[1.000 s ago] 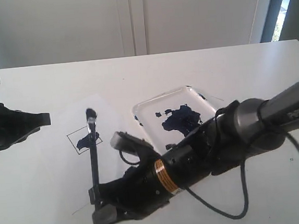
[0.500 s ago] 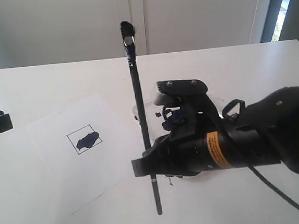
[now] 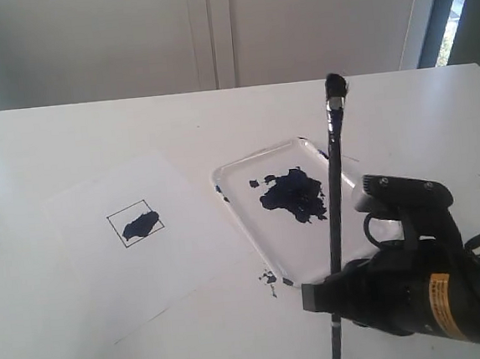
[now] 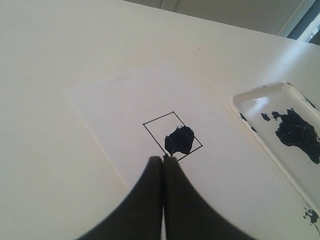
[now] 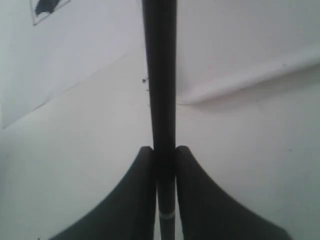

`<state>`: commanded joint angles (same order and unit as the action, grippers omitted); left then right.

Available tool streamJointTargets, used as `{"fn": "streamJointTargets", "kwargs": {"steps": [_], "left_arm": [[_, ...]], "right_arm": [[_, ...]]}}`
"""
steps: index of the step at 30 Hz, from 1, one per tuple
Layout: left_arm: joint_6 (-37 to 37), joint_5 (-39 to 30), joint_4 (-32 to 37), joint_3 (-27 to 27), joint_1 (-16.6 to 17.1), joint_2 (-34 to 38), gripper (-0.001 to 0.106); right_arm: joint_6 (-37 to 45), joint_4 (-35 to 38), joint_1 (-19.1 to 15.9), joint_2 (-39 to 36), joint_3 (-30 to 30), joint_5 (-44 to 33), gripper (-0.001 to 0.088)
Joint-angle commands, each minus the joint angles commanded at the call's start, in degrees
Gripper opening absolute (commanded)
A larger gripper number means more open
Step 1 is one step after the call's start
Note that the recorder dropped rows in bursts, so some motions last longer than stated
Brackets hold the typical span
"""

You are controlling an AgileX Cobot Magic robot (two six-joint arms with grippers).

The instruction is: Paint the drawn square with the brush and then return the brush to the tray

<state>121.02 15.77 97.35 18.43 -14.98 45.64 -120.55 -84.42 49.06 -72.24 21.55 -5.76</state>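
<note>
White table [image 3: 93, 133], brush [image 3: 334, 188] upright, tip up

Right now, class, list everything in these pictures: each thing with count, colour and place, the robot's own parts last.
table: one, white, under everything.
tray: one, glossy white, on the table.
paint puddle: one, blue-black, in the tray.
paper sheet: one, white, flat on the table left of the tray.
drawn square: one, black lines with dark blotch inside, on the paper sheet.
paint spots: a few, dark, on the table by the tray's near corner.
brush: one, black, held near upright, bristles up.
left claw: one, black, shut, empty, at the table's left.
right claw: one, black, shut on the brush, near the tray.
</note>
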Motion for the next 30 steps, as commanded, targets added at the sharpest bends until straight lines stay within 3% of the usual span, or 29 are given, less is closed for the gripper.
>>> {"fn": "streamJointTargets", "kwargs": {"steps": [16, 20, 24, 30], "left_arm": [[-1.3, 1.3, -1.3, 0.0, 0.0, 0.0, 0.0], [-1.4, 1.2, -1.2, 0.0, 0.0, 0.0, 0.0], [-1.4, 0.3, -1.2, 0.0, 0.0, 0.4, 0.0], [-2.1, 0.0, -1.2, 0.0, 0.0, 1.5, 0.0]], "right_arm": [[2.3, -0.7, 0.0, -15.3, 5.1, -1.7, 0.0014], [3.6, -3.3, 0.0, -15.0, 7.1, 3.3, 0.0021], [6.6, -3.3, 2.0, -15.0, 11.4, 10.2, 0.0], [7.2, -7.8, 5.8, -18.0, 18.9, 10.6, 0.0]]}}
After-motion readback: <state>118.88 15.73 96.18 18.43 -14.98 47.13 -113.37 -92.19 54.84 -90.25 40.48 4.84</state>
